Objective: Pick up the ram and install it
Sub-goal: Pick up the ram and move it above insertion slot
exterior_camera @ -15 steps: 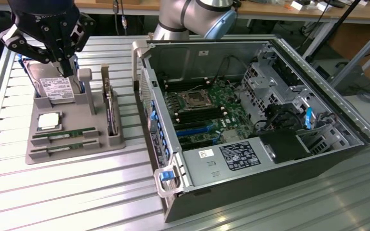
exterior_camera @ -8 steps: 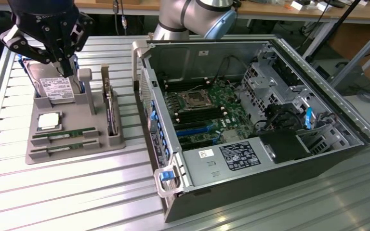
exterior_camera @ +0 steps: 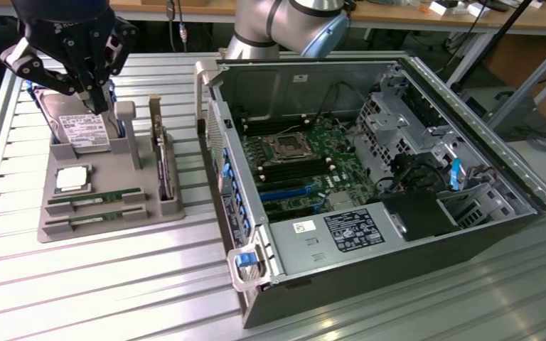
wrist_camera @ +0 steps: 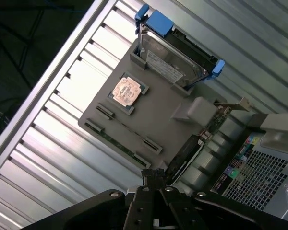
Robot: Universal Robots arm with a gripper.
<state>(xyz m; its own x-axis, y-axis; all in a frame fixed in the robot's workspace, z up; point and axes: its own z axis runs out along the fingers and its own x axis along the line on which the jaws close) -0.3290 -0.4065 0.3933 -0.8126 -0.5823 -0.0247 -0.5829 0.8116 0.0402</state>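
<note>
The slatted metal surface (exterior_camera: pixel 111 284) carries a grey holder (exterior_camera: pixel 111 231) toward the exterior view's left and an open case (exterior_camera: pixel 377 273) just beside it to the right. Two ram sticks (exterior_camera: pixel 93 201) (wrist_camera: pixel 116 142) stand on their long edges, side by side, in the holder's nearest slots. Just behind them a square processor (exterior_camera: pixel 72 179) (wrist_camera: pixel 126 91) sits in its recess. A card (exterior_camera: pixel 162 163) (wrist_camera: pixel 201 139) stands on edge along the holder's side nearest the case. At the holder's far end a drive (exterior_camera: pixel 82 129) (wrist_camera: pixel 175 60) leans upright. The jaws hang above that far end, over the drive and well apart from the ram sticks, pressed together with nothing between them. Inside the case the board (exterior_camera: pixel 301 167) lies exposed. The arm (exterior_camera: pixel 287 28) rises behind the case.
</note>
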